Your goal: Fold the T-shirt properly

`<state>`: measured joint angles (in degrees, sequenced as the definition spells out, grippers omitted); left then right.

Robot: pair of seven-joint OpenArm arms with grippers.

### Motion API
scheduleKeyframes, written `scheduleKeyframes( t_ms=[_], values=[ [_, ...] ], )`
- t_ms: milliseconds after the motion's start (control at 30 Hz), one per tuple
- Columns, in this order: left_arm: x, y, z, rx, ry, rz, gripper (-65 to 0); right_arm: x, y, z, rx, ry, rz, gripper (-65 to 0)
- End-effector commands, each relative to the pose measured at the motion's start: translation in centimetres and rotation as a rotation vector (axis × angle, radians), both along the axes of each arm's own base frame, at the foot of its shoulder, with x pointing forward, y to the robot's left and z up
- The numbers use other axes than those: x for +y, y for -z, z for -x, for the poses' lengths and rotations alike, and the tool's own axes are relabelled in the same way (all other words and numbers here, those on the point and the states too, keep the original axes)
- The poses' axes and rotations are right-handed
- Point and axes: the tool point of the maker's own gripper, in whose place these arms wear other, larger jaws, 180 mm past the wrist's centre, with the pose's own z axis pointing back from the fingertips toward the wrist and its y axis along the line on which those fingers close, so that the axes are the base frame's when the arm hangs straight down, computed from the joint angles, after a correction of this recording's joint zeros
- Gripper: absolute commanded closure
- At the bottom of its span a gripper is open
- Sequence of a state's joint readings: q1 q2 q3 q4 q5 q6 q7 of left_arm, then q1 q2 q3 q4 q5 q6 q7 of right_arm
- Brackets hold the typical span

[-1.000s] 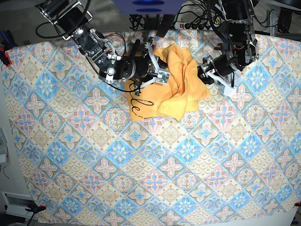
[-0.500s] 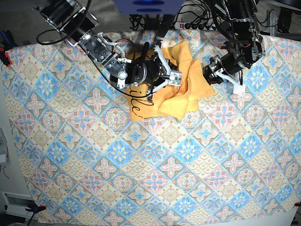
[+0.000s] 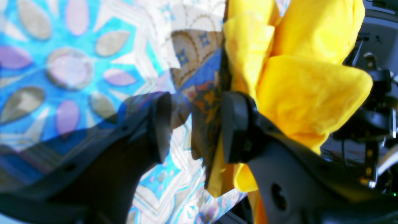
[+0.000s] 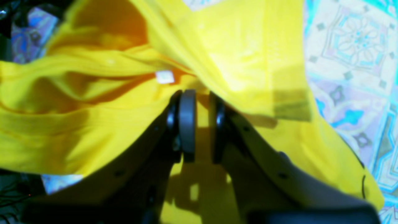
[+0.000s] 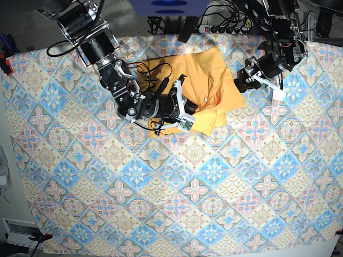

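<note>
t-shirt (image 5: 206, 80) lies bunched at the far middle of the tablecloth (image 5: 177, 193), between the two arms, and it is not yet flat or folded.

the right gripper (image 4: 199, 124) has its jaws nearly together with yellow cloth beneath them, so i judge it is empty, just over the shirt. the left gripper (image 3: 192, 127) stands with its jaws apart at the shirt's edge. patterned cloth and a bit of yellow hem show in the gap, but the view is blurred and i cannot tell if it grips anything or only hovers there.

what could go wrong: the left gripper may catch the tablecloth together with the shirt, because both fabrics sit in the same gap, and then the table cover would be pulled up too. the right gripper may pinch several layers at once, so a pull could drag the whole bundle and not spread it. thin cotton may also slip out of a small pinch.

the shirt is yellow-orange, soft and much wrinkled, with layers folded over each other. a small white tag (image 4: 164, 77) shows near the right gripper.
</note>
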<state>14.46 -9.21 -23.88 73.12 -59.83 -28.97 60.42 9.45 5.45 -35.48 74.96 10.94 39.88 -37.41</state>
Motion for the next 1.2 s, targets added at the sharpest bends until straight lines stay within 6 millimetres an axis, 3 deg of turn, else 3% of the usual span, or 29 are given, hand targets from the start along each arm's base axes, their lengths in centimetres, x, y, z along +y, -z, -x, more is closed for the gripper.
scheduleKeyframes(
  t_ms=[0,167,333,467,633,800,867,1067,1167],
  values=[
    [0.4,-0.3,0.0,-0.008,0.009,-0.02,-26.4,0.9,-1.8,-1.4,-0.037,0.007,-0.056,-7.5],
    [0.4,-0.1,0.3,-0.001,0.008,-0.018,-26.3,4.5,-3.9,-1.7,-0.048,0.001,-0.144,-7.6],
    [0.4,0.0,0.6,0.005,0.009,-0.02,-26.3,6.4,-4.0,-2.4,-0.021,-0.003,-0.16,-7.5],
    [0.6,0.2,1.3,0.019,0.008,-0.02,-26.3,6.6,-3.9,-2.9,-0.017,-0.006,-0.152,-7.5],
    [2.4,0.6,2.9,0.05,0.003,-0.057,-26.3,6.4,-4.6,-3.3,-0.039,-0.001,-0.161,-7.7],
    [6.4,-1.0,3.5,0.02,-0.088,-0.124,-26.3,3.7,-5.6,-4.5,-0.115,0.009,-0.135,-7.8],
    [6.9,-1.5,3.3,0.005,-0.095,-0.138,-26.3,2.5,-6.0,-5.4,-0.13,0.044,-0.135,-7.8],
    [4.6,-2.9,3.1,-0.002,0.006,-0.133,-26.2,-1.8,-6.5,-8.5,-0.141,0.192,-0.142,-7.8],
    [2.9,-4.5,2.3,-0.05,0.059,-0.145,-26.2,-3.0,-6.4,-9.0,-0.143,0.219,-0.132,-7.8]
  ],
)
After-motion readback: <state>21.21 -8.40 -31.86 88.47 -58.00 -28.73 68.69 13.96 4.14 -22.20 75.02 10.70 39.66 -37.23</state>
